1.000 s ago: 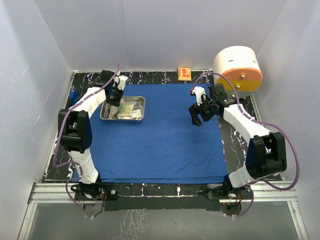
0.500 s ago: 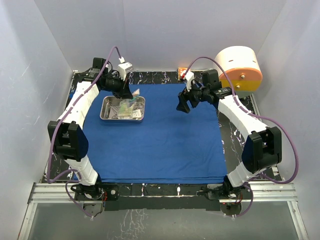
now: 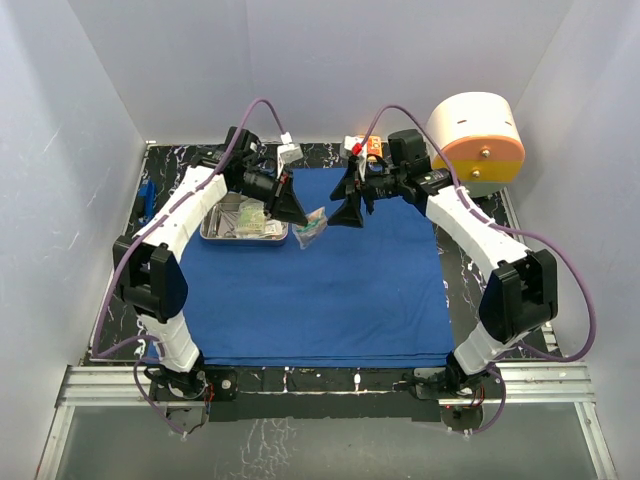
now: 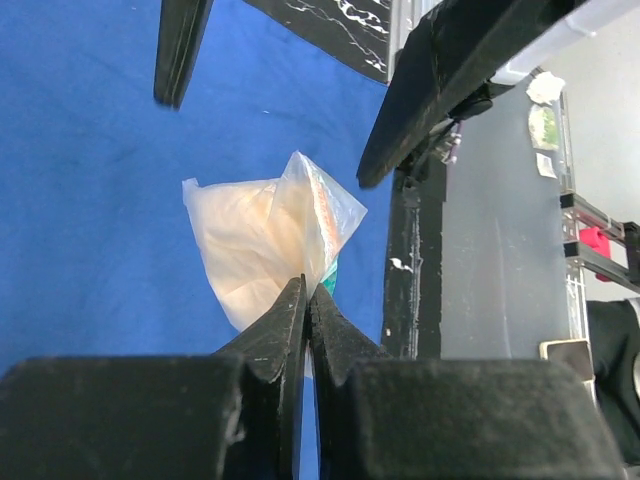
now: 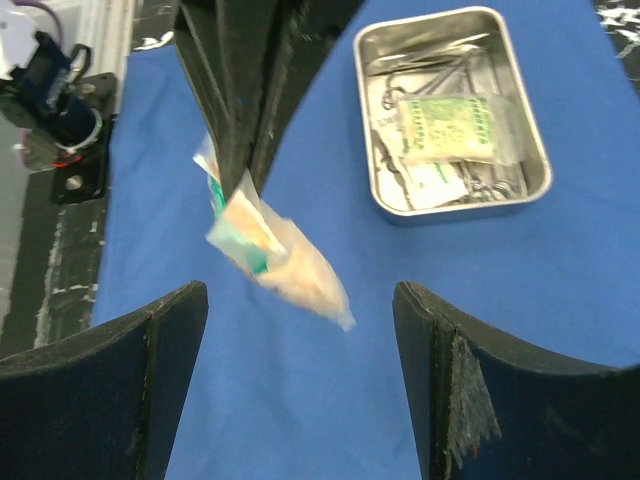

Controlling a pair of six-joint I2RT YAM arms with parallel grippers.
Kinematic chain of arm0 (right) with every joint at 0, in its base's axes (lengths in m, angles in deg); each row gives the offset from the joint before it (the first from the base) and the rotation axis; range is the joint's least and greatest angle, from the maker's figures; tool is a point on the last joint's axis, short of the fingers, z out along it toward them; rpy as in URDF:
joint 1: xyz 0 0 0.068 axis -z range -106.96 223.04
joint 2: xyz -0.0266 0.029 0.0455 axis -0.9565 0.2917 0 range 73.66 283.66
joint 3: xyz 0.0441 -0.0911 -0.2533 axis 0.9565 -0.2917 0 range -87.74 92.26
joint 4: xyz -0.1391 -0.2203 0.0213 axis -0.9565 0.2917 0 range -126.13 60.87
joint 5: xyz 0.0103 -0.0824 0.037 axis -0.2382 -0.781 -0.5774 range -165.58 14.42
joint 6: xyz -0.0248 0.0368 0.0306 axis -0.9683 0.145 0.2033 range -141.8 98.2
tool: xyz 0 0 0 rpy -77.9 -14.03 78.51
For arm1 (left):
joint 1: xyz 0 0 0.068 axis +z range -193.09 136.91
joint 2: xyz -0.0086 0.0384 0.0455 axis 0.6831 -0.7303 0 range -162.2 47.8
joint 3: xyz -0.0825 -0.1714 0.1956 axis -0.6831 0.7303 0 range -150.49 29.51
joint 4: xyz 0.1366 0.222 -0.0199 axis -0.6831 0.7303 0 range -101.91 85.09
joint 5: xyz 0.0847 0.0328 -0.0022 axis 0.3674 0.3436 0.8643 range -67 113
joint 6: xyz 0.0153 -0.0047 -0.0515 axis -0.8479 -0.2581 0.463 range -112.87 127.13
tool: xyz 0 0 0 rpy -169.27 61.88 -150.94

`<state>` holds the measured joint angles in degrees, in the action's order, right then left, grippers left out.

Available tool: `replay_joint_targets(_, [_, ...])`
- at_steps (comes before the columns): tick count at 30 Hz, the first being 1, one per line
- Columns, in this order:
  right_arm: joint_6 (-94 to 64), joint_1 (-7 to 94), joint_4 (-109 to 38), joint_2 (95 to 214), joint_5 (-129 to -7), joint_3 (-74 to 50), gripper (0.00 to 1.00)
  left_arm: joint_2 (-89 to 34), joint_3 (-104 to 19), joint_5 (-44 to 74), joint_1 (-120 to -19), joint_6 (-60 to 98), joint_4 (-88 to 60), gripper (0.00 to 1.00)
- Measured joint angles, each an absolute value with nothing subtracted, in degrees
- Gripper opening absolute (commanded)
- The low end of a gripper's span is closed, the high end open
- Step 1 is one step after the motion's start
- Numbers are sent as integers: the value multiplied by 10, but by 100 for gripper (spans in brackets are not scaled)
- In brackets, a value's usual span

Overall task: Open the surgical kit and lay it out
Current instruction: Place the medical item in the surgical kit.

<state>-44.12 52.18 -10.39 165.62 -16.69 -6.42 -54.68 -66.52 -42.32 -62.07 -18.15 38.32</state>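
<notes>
— What closes the space in?
— Plain pale walls at the back and on both sides, evenly lit.
— And underneath?
— A black table veined with white. A metal rail, possibly aluminium, runs along its near edge.

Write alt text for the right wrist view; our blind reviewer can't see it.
The left gripper, jaws shut, holds a clear packet above the blue cloth, between the open jaws of the right gripper. At upper right, a steel tray holds a second packet and metal instruments.
</notes>
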Motion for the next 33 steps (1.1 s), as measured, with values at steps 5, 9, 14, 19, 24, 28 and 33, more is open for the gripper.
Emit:
replay_joint_targets(5, [-467,508,-85,1664,-128,-64,47,-557,-665,-435,-641,-179,385,0])
replay_joint_targets(9, [-490,505,-63,1664,-109,-65,31,-561,-665,-435,-653,-180,388,0])
replay_joint_targets(14, [-502,505,-50,1664,-91,-70,15,-563,-665,-434,-662,-180,392,0])
replay_joint_targets(19, [-509,505,-37,1664,-77,-71,0,-570,-665,-434,-664,-180,394,6])
replay_joint_targets(24, [-532,505,3,1664,-78,-75,0,-570,-664,-426,-665,-182,394,39])
replay_joint_targets(28, [-551,512,56,1663,-95,-92,0,-570,-664,-404,-665,-184,392,53])
replay_joint_targets(33, [-563,581,124,1630,-132,-179,0,-561,-658,-357,-665,-184,384,63])
